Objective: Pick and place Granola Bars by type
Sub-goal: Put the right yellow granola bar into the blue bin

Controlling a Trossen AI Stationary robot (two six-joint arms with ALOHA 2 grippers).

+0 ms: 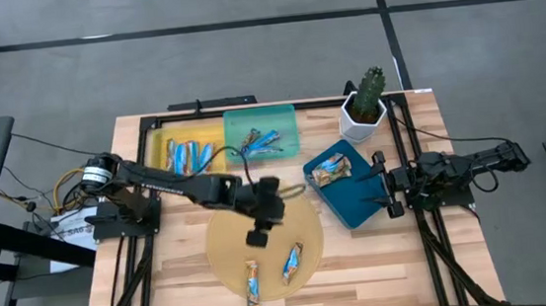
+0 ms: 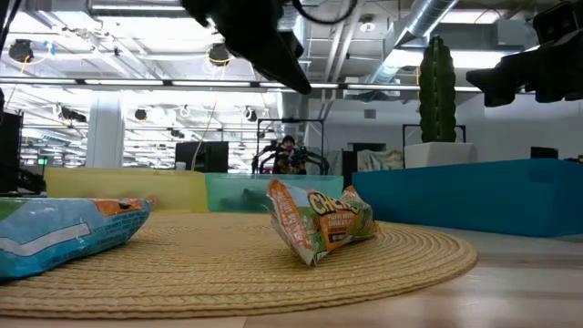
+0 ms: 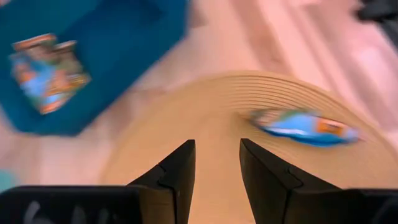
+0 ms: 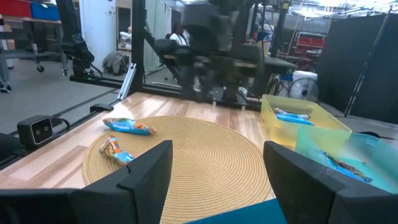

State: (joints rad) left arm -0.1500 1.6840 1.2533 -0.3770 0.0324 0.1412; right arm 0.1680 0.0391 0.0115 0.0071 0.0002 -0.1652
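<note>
Two granola bars lie flat on the round woven mat (image 1: 262,248): a tan and orange one (image 1: 253,282) and a blue one (image 1: 293,262). More bars lie in the yellow tray (image 1: 189,152) and the teal tray (image 1: 264,139). More than one bar (image 1: 330,170) lies in the dark blue tray (image 1: 351,194). My left gripper (image 1: 258,239) hangs open above the mat, holding nothing; in its wrist view (image 3: 214,168) the blue bar (image 3: 305,127) lies ahead of the fingers. My right gripper (image 1: 383,185) waits open at the dark blue tray's right edge, empty (image 4: 217,174).
A cactus in a white pot (image 1: 363,105) stands at the far right, behind the dark blue tray. A black frame rail (image 1: 406,141) runs along the table's sides. Bare mat (image 4: 199,149) lies between the two bars and the trays.
</note>
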